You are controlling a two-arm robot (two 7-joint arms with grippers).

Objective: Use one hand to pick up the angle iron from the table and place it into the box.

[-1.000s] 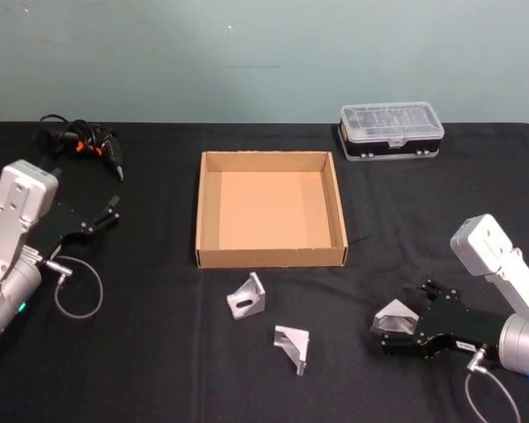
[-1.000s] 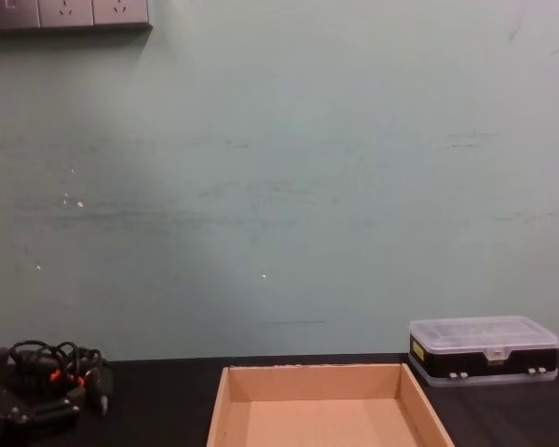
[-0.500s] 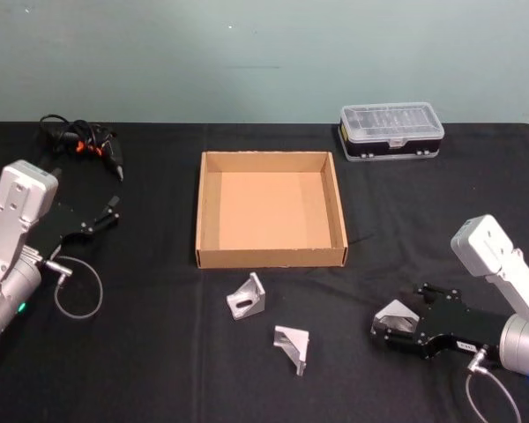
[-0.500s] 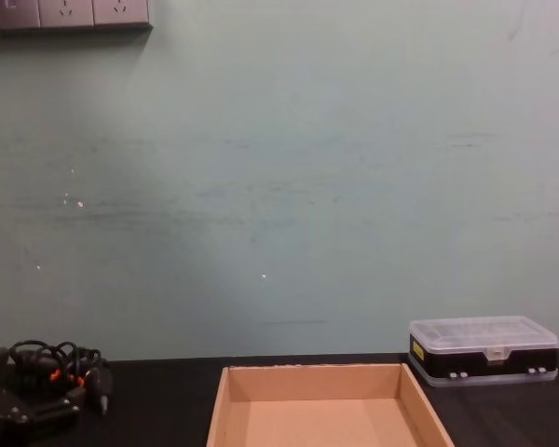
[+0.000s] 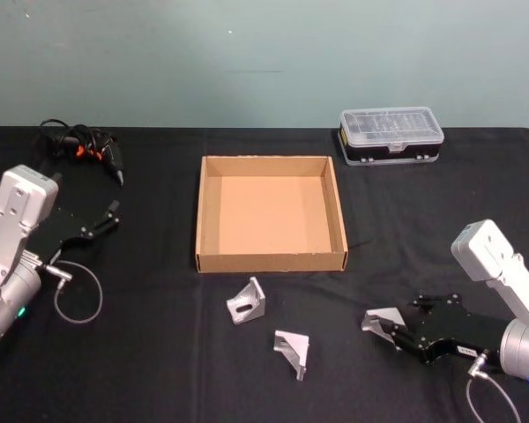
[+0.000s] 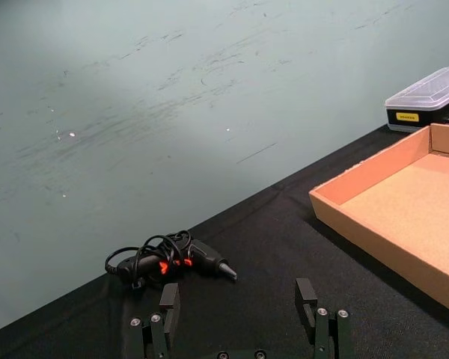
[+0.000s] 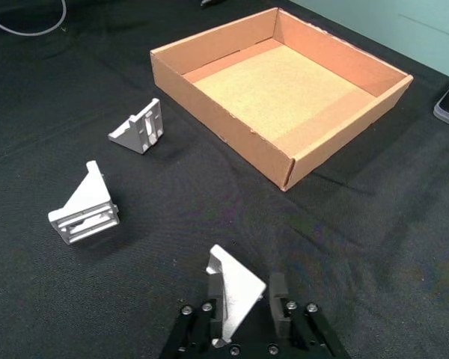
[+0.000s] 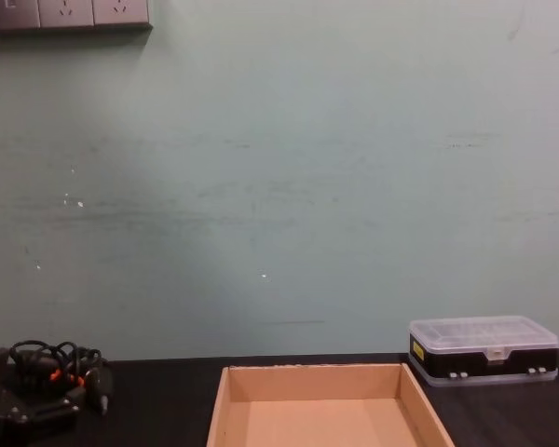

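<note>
At the near right of the flat matte black table (image 5: pixel 159 370), the black jointed right gripper (image 5: pixel 393 332) on its thick silver-grey arm was held low, its fingers (image 7: pixel 278 293) closing around a silver triangular metal angle iron (image 5: pixel 379 320) that stood upright between them. Whether this piece touched the tabletop I could not tell. To its left, near the middle, a second angle iron (image 5: pixel 293 350) of the same silver metal lay loose. A third angle iron (image 5: pixel 247 301) lay a little farther off and to the left, just before the near wall of the box (image 5: pixel 271 259), a wide shallow tan cardboard tray with a plain brown inside. Well apart at the left, the black left gripper (image 5: pixel 106 217) hung above the table with its fingers (image 6: pixel 305 295) spread wide, holding nothing. At the far right stood a small black plastic case with a clear lid (image 5: pixel 391 132). At the far left lay a black tool with orange marks and a coiled cord (image 5: pixel 88 148)
</note>
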